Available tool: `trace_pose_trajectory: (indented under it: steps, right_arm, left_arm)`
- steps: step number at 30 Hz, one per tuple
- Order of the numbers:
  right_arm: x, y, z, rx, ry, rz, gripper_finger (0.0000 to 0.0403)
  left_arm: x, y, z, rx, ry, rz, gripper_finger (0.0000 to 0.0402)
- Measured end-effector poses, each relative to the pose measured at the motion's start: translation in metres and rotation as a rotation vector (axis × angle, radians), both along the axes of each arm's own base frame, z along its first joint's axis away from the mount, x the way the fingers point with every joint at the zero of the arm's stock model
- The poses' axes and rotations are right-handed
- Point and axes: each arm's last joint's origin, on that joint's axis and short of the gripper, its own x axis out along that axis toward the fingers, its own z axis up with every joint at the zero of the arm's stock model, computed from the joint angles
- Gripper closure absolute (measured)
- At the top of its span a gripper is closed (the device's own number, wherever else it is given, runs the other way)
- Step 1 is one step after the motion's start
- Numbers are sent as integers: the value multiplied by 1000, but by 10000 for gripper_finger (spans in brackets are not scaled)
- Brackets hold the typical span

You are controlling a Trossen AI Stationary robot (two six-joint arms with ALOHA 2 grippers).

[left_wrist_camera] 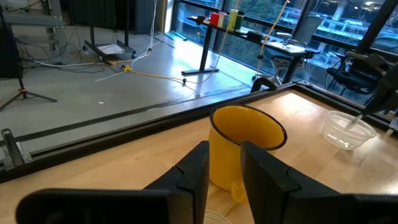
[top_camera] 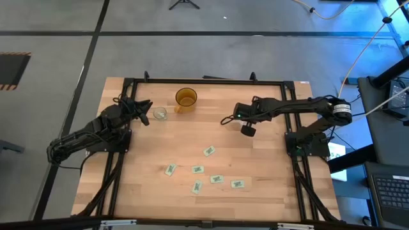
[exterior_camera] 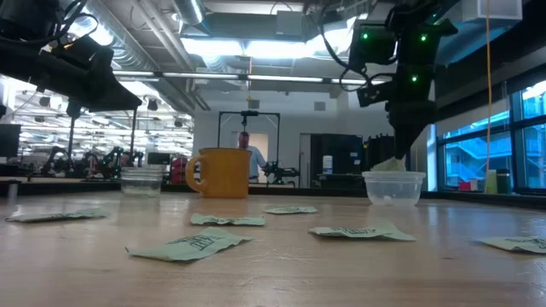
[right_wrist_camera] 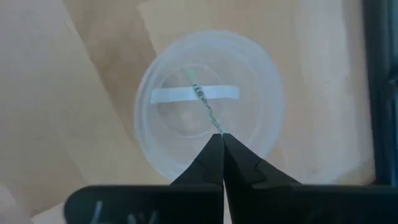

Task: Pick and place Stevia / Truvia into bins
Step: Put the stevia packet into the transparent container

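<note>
Several white Stevia packets with green print lie flat on the near half of the table, such as one [top_camera: 209, 151] and another [top_camera: 238, 183]. My right gripper [right_wrist_camera: 222, 135] hangs over the wider translucent cup [right_wrist_camera: 208, 102], shut on one packet. A white strip [right_wrist_camera: 194, 94] lies across that cup's bottom. In the low view this cup [exterior_camera: 392, 188] stands below my right gripper [exterior_camera: 399, 153]. My left gripper [top_camera: 148, 114] waits beside the small glass cup [top_camera: 160, 114], slightly open with nothing between the fingers [left_wrist_camera: 193, 174]. My right gripper pinches one packet by its upper end [right_wrist_camera: 215, 122] between the two fingertips, coming from above and pointing down. The packet hangs below the fingers, seen edge-on, and its lower part [right_wrist_camera: 196, 87] reaches down inside the translucent cup.
The amber-brown mug [top_camera: 186, 98] stands near the far edge between the two cups; it also stands in the middle of the left wrist view [left_wrist_camera: 245, 146]. A black frame [top_camera: 204, 81] runs along the table's far edge and sides. Bare wood lies between the cups and the packets.
</note>
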Motion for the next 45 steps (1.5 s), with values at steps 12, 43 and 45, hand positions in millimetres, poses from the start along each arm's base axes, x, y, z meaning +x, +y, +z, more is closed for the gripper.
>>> trace_pose_trajectory:
  steps: [12,43,45]
  right_arm:
    - [5,-1,-12,7,45,12,393]
    - [5,-1,-11,7,54,23,323]
    - [4,-1,-8,12,75,24,312]
  left_arm:
    - [0,0,0,0,-1,0,315]
    - [0,0,0,1,0,3,315]
    - [0,0,0,1,-1,3,315]
